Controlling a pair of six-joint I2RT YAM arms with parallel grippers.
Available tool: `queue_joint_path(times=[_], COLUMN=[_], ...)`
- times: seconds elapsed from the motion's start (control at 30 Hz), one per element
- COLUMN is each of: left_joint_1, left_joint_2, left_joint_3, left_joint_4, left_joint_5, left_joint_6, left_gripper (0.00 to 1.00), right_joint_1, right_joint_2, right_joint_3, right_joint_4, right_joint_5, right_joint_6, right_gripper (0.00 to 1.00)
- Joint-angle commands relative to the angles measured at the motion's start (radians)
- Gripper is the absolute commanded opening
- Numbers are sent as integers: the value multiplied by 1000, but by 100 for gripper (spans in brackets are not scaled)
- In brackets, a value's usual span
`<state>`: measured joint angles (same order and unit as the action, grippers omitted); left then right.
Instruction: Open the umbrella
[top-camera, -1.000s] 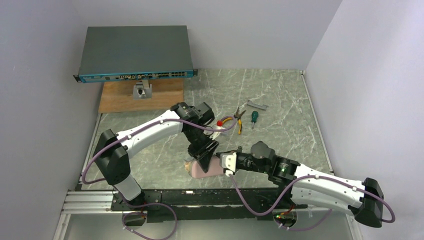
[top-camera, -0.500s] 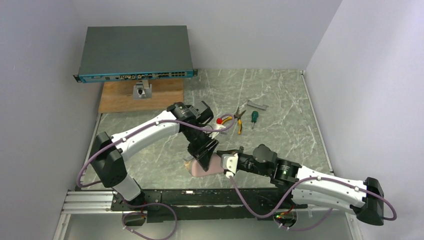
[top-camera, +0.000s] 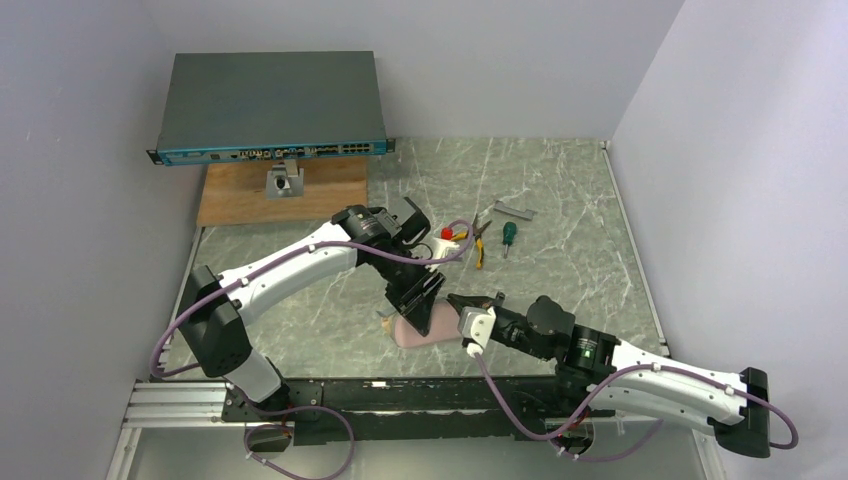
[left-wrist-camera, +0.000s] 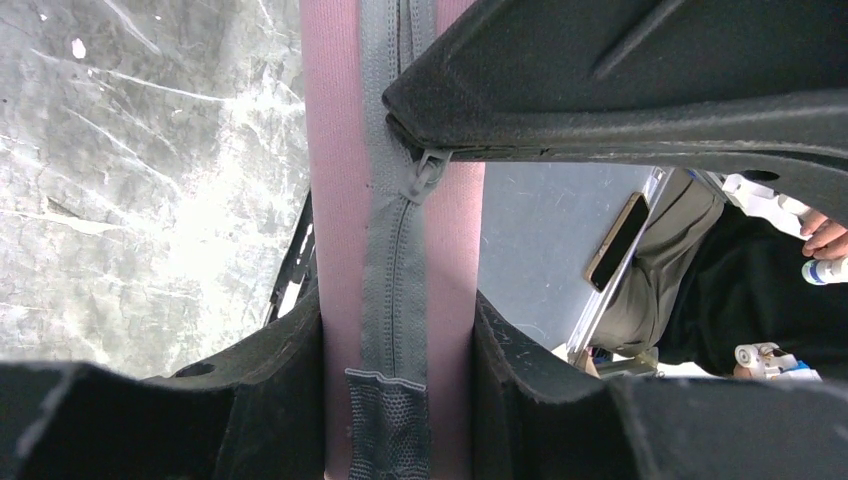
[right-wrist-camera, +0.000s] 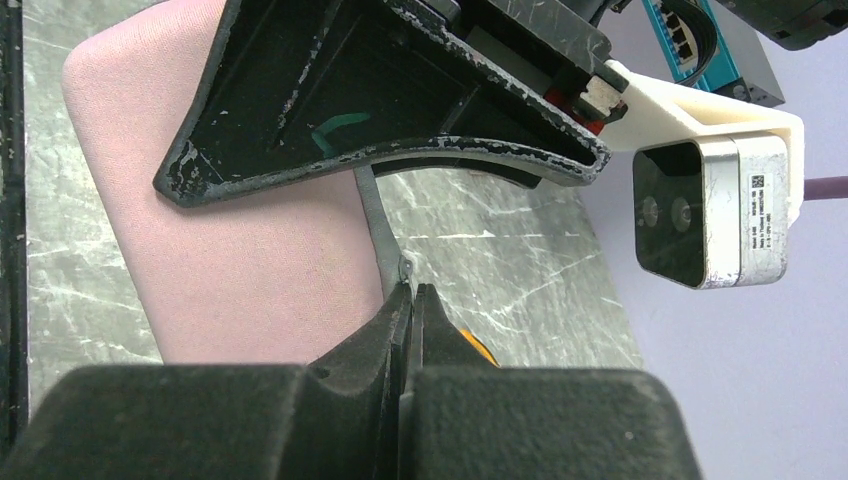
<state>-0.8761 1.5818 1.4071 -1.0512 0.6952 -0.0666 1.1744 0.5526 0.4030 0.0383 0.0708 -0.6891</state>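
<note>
The umbrella itself is hidden inside its pale pink case (top-camera: 408, 336), which is held up near the table's front edge. My left gripper (top-camera: 418, 300) is shut on the case, one black finger on each side (left-wrist-camera: 397, 320). A grey zipper (left-wrist-camera: 393, 260) runs along the case (left-wrist-camera: 335, 200) between those fingers, and its slider (left-wrist-camera: 425, 175) sits under my right gripper's dark finger. My right gripper (top-camera: 462, 305) is shut on the thin zipper pull (right-wrist-camera: 405, 268), with its tips (right-wrist-camera: 412, 292) pressed together at the edge of the case (right-wrist-camera: 250, 270).
Yellow-handled pliers (top-camera: 478, 240), a green screwdriver (top-camera: 508, 235) and a grey metal bracket (top-camera: 514, 210) lie behind the arms. A network switch (top-camera: 270, 105) sits on a wooden board (top-camera: 330, 190) at the back left.
My right arm has drawn back to the right, still pinching the zipper pull. The left gripper and the case have shifted slightly to the right with it.
</note>
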Motion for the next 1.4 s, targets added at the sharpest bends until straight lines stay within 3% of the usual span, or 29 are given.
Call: queue_joint_path(times=[0.0,0.27,0.3,0.37,0.4,0.47,0.53,0.67,0.83,1.13,1.37], left_joint_1=[22,25,28,37,43,52,65,101,151,163,164], left_joint_2=[-38,-62,-63,-66,-69,-76,-82,-107,-130,-192,-184], left_joint_3=[37,27,29,30,28,28,26,0,-42,-264,-447], left_joint_4=[27,23,24,36,45,62,79,131,216,542,804], left_joint_5=[-42,-75,-80,-88,-86,-100,-111,-152,-192,-291,-290], left_joint_6=[-10,-17,-20,-29,-35,-53,-70,-129,-219,-533,-720], left_gripper=[0,0,0,0,0,0,0,0,0,0,0], right_joint_1=[15,15,15,14,15,14,15,12,13,-22,-162], right_joint_2=[-48,-90,-94,-99,-99,-92,-74,-3,94,172,151], right_joint_3=[39,30,24,13,8,9,29,154,284,297,253], right_joint_4=[33,48,74,136,165,209,252,189,-24,-194,-326], right_joint_5=[49,168,197,251,281,346,429,657,729,743,601], right_joint_6=[13,-6,4,14,18,41,120,421,681,1126,1343], right_gripper=[0,0,10,42,53,65,70,89,100,100,100])
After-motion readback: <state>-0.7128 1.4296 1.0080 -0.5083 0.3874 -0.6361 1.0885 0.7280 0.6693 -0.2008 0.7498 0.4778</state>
